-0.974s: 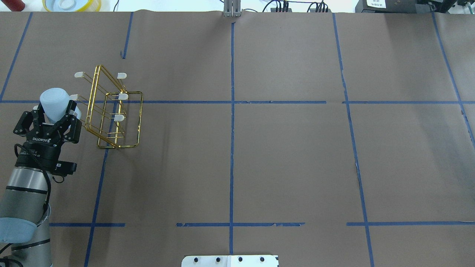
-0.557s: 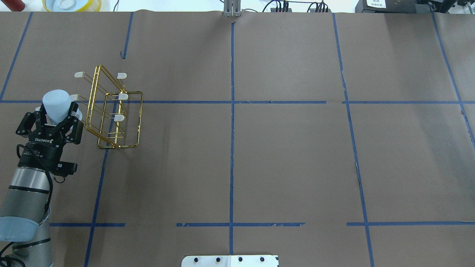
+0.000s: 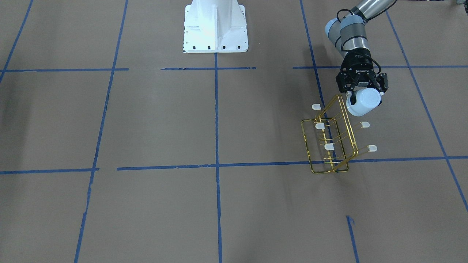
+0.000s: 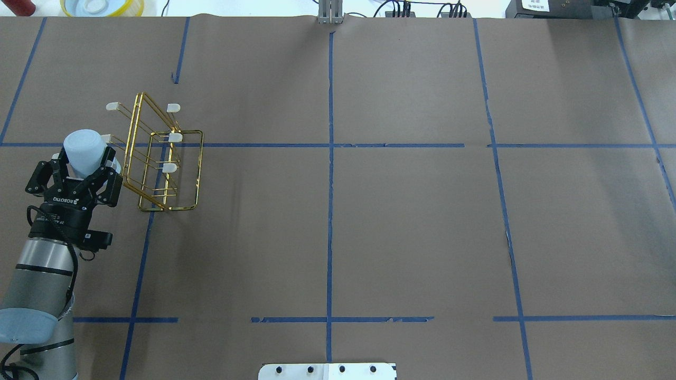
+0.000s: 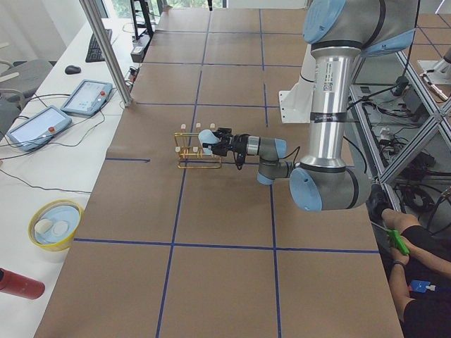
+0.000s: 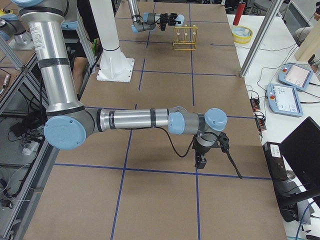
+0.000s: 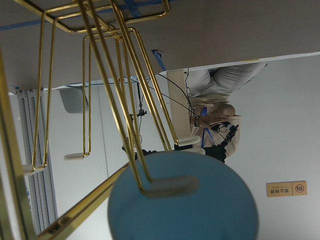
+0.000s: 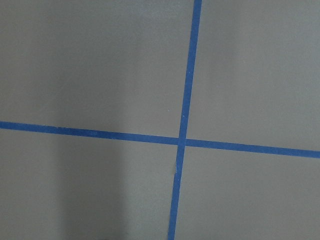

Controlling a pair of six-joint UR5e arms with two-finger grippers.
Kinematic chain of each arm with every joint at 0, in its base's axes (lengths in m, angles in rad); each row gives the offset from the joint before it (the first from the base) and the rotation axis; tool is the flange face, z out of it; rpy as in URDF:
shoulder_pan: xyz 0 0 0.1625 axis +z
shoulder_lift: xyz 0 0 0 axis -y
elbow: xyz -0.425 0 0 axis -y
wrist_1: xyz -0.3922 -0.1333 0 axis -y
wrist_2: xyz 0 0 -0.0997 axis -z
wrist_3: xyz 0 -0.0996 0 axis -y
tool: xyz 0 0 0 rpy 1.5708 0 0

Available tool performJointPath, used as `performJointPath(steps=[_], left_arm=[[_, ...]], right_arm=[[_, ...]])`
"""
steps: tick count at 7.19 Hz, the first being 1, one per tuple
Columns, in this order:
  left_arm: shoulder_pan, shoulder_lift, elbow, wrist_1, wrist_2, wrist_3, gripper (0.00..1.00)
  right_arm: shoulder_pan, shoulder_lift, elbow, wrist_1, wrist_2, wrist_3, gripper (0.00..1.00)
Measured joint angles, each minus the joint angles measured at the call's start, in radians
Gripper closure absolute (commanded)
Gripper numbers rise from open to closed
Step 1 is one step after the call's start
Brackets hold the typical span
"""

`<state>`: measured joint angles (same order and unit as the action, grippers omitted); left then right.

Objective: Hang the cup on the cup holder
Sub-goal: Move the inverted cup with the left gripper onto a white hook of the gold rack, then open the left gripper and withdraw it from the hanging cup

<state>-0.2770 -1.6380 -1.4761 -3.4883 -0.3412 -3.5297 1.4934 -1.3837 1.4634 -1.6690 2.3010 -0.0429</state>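
Observation:
My left gripper (image 4: 84,159) is shut on the pale blue cup (image 4: 83,146), which it holds just left of the gold wire cup holder (image 4: 201,169). The holder stands on the table with its capped prongs pointing to both sides. One capped prong (image 4: 104,138) ends right beside the cup. In the front-facing view the cup (image 3: 363,102) sits in the gripper (image 3: 365,96) by the holder's (image 3: 306,146) top corner. In the left wrist view a capped prong (image 7: 170,186) lies across the cup (image 7: 210,215). My right gripper (image 6: 201,161) hangs far off, shown best in the right side view; it is wide open.
The white robot base plate (image 3: 215,25) is at the table's near middle edge. A yellow bowl (image 4: 100,6) and a red bottle (image 5: 21,284) sit beyond the far left corner. Blue tape lines (image 4: 330,158) cross the brown table cover.
My left gripper has moved a little down with the cup. The holder has not moved.

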Motion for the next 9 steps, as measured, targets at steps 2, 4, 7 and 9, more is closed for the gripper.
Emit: performJointPath(steps=[2, 4, 7, 9], left_arm=[[-0.001, 0.000, -0.010, -0.002, -0.001, 0.002, 0.00], [-0.008, 0.005, -0.049, 0.001, -0.015, 0.024, 0.00], [-0.041, 0.066, -0.150, 0.004, -0.090, 0.159, 0.00], [-0.048, 0.115, -0.164, -0.018, -0.126, 0.311, 0.00]], right_arm=[[0.001, 0.000, 0.000, 0.000, 0.000, 0.000, 0.00], [0.001, 0.000, 0.000, 0.000, 0.000, 0.000, 0.00], [0.000, 0.000, 0.000, 0.000, 0.000, 0.000, 0.00], [0.000, 0.000, 0.000, 0.000, 0.000, 0.000, 0.00]])
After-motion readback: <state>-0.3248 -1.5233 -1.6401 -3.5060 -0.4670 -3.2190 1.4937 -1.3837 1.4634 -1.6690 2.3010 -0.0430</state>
